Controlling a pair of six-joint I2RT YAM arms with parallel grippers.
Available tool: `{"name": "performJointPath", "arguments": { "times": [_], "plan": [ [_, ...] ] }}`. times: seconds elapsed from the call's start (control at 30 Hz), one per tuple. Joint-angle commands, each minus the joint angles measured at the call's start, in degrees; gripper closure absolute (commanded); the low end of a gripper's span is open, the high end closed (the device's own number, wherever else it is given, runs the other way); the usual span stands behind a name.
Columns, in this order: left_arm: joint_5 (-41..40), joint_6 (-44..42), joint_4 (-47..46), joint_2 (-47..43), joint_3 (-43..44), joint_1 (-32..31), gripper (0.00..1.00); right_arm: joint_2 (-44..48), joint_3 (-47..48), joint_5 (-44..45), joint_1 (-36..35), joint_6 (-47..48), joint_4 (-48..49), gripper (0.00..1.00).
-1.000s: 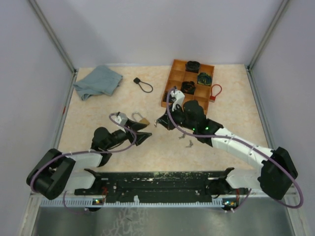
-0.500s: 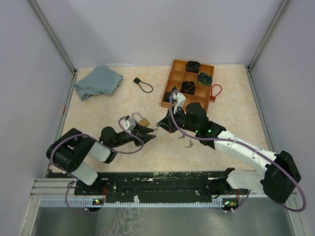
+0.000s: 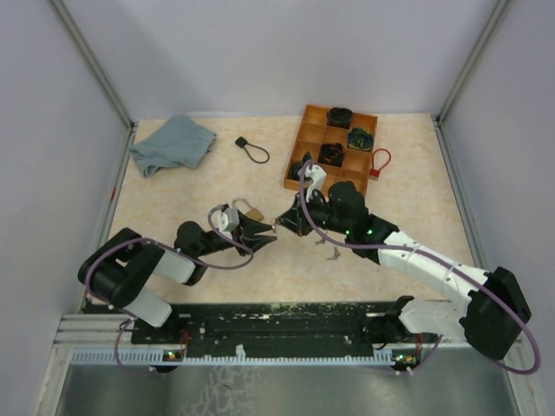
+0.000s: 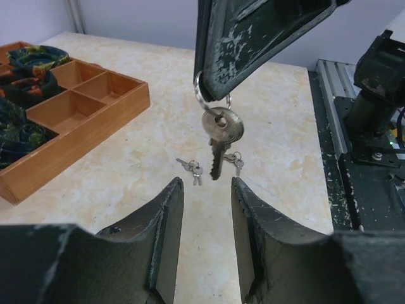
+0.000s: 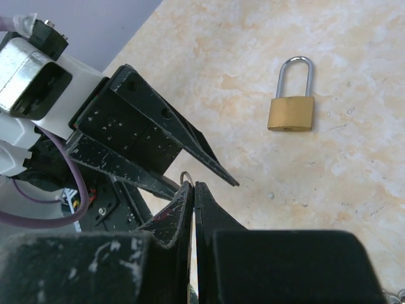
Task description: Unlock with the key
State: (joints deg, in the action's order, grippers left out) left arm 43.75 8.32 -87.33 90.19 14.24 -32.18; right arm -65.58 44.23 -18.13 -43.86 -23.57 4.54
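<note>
A brass padlock (image 3: 251, 211) (image 5: 291, 107) with a steel shackle lies flat on the table, touched by neither gripper. My right gripper (image 3: 279, 222) (image 5: 193, 185) is shut on a ring, and a silver key (image 4: 221, 130) hangs from that ring, blade down, above the table. My left gripper (image 3: 266, 236) (image 4: 207, 183) points at the key from close by, just below its tip. Its jaws stand partly open with nothing between them. In the right wrist view the left gripper's black fingers (image 5: 171, 136) sit just ahead of my shut fingertips.
Two small loose key sets (image 4: 193, 168) (image 4: 235, 159) lie on the table near the right arm. A wooden compartment tray (image 3: 299, 147) (image 4: 95, 120) holding locks stands at the back right, a red lock (image 3: 380, 162) beside it. A blue cloth (image 3: 173, 143) and a black cable lock (image 3: 251, 149) lie at the back left.
The left arm has swung in and brought its gripper up to the right gripper's tips, and its jaws have narrowed. The right gripper still holds the key, almost unmoved.
</note>
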Motion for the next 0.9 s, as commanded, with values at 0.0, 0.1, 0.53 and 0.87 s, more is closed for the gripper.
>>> {"name": "performJointPath", "arguments": {
  "times": [0.0, 0.1, 0.53, 0.87],
  "plan": [
    [3.3, -0.2, -15.2, -2.8, 1.3, -0.8, 0.58, 1.8, 0.1, -1.1, -0.4, 1.0, 2.9, 1.0],
    [3.4, 0.2, -15.2, -3.6, 1.5, -1.1, 0.59, 1.8, -0.1, -1.2, -0.5, 1.0, 3.0, 1.0],
    [2.0, 1.2, -15.2, -3.9, 1.7, -1.5, 0.82, 2.9, -1.0, -0.1, -0.5, 1.5, 1.7, 1.0],
    [1.3, -3.5, -7.5, -7.1, 1.1, -1.5, 1.0, 6.3, -1.9, 5.1, -0.4, 4.2, -3.8, 1.0]
  ]
}}
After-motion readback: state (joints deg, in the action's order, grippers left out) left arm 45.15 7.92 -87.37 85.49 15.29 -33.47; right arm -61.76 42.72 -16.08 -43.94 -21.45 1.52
